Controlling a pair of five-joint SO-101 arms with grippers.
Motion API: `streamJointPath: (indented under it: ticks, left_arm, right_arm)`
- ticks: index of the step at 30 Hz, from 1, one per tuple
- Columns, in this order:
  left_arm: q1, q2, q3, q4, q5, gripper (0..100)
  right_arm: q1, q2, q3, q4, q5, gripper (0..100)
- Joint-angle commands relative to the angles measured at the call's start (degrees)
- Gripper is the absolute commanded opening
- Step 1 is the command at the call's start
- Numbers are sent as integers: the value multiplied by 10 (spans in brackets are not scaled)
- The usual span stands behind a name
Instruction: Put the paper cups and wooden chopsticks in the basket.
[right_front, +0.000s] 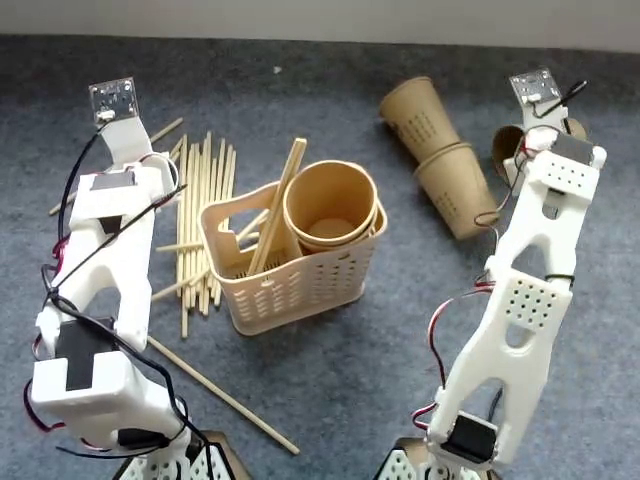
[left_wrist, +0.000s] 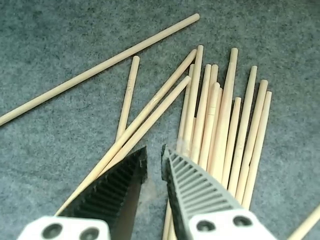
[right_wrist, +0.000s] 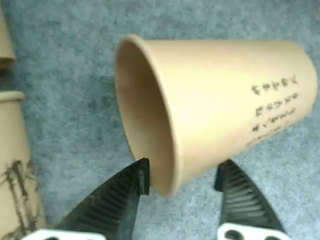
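Observation:
Several wooden chopsticks (left_wrist: 220, 125) lie in a loose bundle on the grey carpet left of the cream basket (right_front: 300, 290). My left gripper (left_wrist: 156, 159) hovers over their ends, shut to a narrow slit, with nothing between its fingers. The basket holds stacked paper cups (right_front: 330, 205) and a few upright chopsticks (right_front: 275, 210). A paper cup (right_wrist: 225, 90) lies on its side at the far right. My right gripper (right_wrist: 185, 175) is open, and the lower edge of that cup's rim sits between its fingers. Two more cups (right_front: 440, 155) lie end to end nearby.
One long chopstick (right_front: 225, 395) lies apart on the carpet near the left arm's base. In the left wrist view another single stick (left_wrist: 100, 65) lies slanted beyond the bundle. In the right wrist view the two lying cups (right_wrist: 10, 165) are close beside my right gripper.

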Motion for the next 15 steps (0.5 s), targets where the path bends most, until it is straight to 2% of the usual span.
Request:
streamJointPath:
  ticks: [1,6,10,15]
  left_arm:
    - [10,-3,-7,-7,2,88]
    - [11,-2,-7,-7,2,88]
    - [11,-2,-8,-7,2,88]
    - [10,-2,-7,-7,1,89]
  right_arm:
    - [15,-22,-24,5,5,0]
    - [12,-56,-106,143,3,5]
    - [-2,-87,-198,282,-27,5]
    - [8,-136,-196,294,-68,5]
